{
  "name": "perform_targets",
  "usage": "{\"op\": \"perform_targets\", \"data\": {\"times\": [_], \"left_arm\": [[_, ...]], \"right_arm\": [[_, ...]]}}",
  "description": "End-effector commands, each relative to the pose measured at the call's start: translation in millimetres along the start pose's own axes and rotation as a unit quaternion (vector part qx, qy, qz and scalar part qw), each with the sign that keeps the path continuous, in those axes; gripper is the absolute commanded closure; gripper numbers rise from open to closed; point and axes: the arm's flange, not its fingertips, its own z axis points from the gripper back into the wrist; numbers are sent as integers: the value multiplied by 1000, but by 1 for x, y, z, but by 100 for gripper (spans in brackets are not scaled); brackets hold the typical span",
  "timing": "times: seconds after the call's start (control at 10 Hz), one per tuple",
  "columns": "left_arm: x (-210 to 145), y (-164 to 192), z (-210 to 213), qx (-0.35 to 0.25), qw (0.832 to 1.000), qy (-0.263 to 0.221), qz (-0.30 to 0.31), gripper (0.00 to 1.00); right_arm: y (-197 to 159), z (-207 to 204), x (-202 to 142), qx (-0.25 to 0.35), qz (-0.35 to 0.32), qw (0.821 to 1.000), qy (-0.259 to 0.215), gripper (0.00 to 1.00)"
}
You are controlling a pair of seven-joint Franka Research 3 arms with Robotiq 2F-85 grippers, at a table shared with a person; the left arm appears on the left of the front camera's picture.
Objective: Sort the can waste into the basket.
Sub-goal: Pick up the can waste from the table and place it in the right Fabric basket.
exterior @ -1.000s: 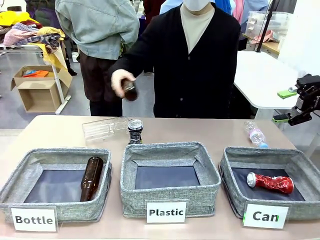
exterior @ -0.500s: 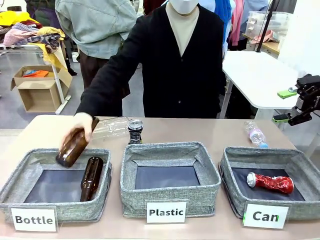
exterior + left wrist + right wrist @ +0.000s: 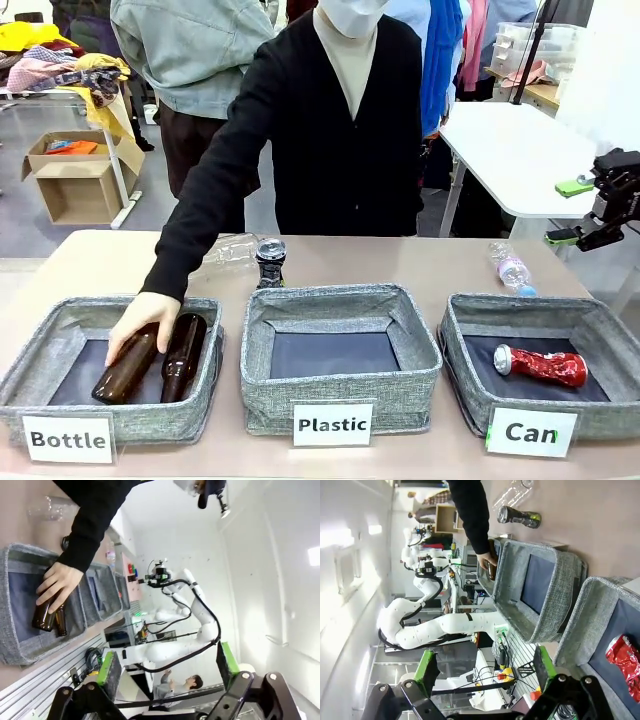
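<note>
On the table [image 3: 80,260]: three grey bins in a row, with the basket [image 3: 455,345] marked "Can" at the right end, "Plastic" bin [image 3: 340,400] in the middle, "Bottle" bin [image 3: 30,370] at the left. Left gripper [image 3: 167,665] and right gripper [image 3: 485,667]: clear of the table, jaws wide apart, gripping nothing. In the "Bottle" bin: person's hand [image 3: 143,318] on a brown bottle [image 3: 122,368]. In the basket: red can [image 3: 540,366], flat on the dark floor. Behind the "Plastic" bin: black can [image 3: 270,262], on the tabletop.

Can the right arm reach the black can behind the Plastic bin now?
Probably yes. The black can sits on open table behind the Plastic basket, its right side free. The person's hand is away in the Bottle basket; the right gripper hangs open beyond the table's right edge.
</note>
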Motion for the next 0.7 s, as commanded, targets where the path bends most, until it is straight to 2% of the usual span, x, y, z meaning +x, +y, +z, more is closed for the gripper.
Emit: {"op": "perform_targets", "data": {"times": [0.0,0.2,0.3,0.5,0.6], "left_arm": [[0,1,1,-23,1000,-3,-9,0],[0,-1,-11,-20,1000,10,-11,0],[2,-7,-24,3,1000,20,-14,0],[7,-18,-88,87,992,81,-36,0],[12,-21,-124,114,984,132,-46,0]], "right_arm": [[2,4,2,3,11,1000,6,0],[2,4,2,3,11,1000,6,0],[2,4,2,3,11,1000,6,0],[2,4,2,3,11,1000,6,0],[2,4,2,3,11,1000,6,0]]}}
